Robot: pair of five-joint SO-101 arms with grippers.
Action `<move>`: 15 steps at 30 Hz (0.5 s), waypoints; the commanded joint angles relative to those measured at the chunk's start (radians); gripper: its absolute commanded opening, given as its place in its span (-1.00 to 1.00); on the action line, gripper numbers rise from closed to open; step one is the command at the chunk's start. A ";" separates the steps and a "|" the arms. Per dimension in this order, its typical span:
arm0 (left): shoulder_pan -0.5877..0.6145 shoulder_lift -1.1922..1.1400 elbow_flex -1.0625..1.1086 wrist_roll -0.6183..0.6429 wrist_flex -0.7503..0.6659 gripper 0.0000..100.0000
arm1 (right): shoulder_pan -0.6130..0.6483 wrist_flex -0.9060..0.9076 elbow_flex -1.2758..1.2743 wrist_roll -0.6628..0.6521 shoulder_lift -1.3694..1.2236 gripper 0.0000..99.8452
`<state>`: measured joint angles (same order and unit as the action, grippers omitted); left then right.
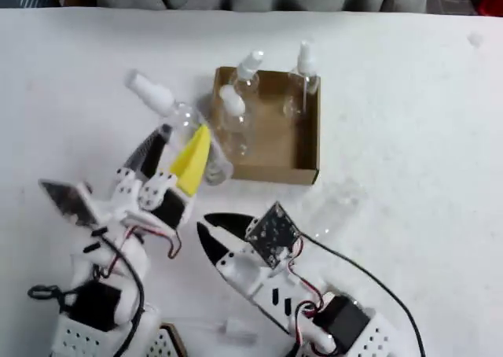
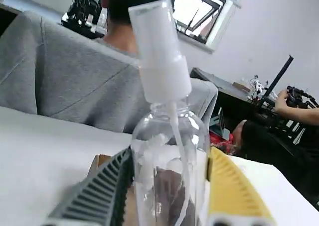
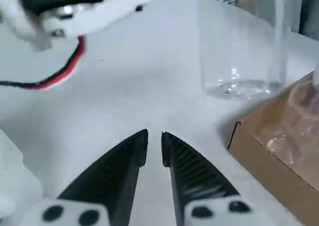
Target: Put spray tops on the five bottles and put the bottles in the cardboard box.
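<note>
My left gripper (image 1: 182,133), with one grey and one yellow finger, is shut on a clear bottle (image 1: 187,137) that carries a white spray top (image 1: 149,91). The bottle leans away to the left, just left of the cardboard box (image 1: 306,149). In the left wrist view the bottle (image 2: 169,156) stands between the fingers with its spray top (image 2: 159,52) above. Three capped bottles (image 1: 236,117) stand in the box. My right gripper (image 1: 202,225) is shut and holds nothing, low over the table in front of the box; its black fingertips (image 3: 141,139) nearly touch.
A faint clear bottle (image 1: 330,201) lies on the table right of the right arm, in front of the box. A small white part (image 1: 236,329) lies between the arm bases near the front edge. A person in grey sits behind the table.
</note>
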<state>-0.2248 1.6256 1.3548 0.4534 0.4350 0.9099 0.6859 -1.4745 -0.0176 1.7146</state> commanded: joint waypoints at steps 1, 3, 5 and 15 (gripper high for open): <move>-0.008 -0.143 -0.117 -0.020 -0.066 -0.96 | 0.016 -0.173 -0.103 0.000 0.094 -0.97; -0.010 -0.157 -0.117 -0.020 -0.061 -0.96 | 0.016 -0.265 -0.150 0.000 0.088 -0.97; -0.010 -0.157 -0.106 -0.020 -0.060 -0.96 | 0.012 -0.348 -0.198 0.000 0.084 -0.97; -0.019 -0.156 -0.104 -0.017 0.038 -0.96 | -0.038 -0.386 -0.216 0.000 0.076 -0.97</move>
<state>-0.2232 1.4753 1.3088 0.4534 0.4549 0.8945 0.3222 -1.6817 -0.0176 1.7868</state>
